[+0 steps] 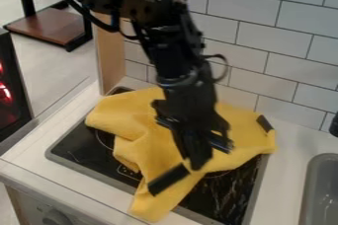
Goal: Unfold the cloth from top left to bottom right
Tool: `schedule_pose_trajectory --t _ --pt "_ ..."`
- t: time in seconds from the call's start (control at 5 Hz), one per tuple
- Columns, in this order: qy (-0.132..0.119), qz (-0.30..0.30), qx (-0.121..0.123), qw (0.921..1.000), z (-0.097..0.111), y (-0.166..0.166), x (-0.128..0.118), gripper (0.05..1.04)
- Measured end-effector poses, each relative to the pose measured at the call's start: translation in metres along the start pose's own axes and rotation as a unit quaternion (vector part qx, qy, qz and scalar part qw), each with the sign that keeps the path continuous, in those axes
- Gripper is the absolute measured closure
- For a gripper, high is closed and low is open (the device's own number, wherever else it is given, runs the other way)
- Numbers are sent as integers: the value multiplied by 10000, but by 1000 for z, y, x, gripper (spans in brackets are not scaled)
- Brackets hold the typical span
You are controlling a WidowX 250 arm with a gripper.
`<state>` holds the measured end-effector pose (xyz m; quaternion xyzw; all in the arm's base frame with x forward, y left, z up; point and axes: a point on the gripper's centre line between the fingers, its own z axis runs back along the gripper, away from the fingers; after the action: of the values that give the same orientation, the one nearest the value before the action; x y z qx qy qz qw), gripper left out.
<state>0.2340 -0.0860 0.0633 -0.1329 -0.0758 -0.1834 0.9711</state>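
Yellow cloth [137, 115] in folds across a black stovetop [78, 147]; robot arm [177, 66] above it

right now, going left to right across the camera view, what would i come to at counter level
dark box with a red glow → yellow cloth → grey sink

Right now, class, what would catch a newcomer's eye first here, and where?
The bright yellow cloth, rumpled across the black cooktop, stands out most. Next comes the black robot arm, reaching from the top edge down over the cloth. White tiles line the wall behind.
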Motion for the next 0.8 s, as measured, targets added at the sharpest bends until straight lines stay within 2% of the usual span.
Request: schedule_pose_trajectory --t 0.4,0.6,0.8 --pt "160 -536 -111 9984 -22 -47 -9 1035" --pt "331 -650 -115 9973 -41 -62 -14 1035" --pt "391 -658 -10 9971 -57 -71 -17 1035"
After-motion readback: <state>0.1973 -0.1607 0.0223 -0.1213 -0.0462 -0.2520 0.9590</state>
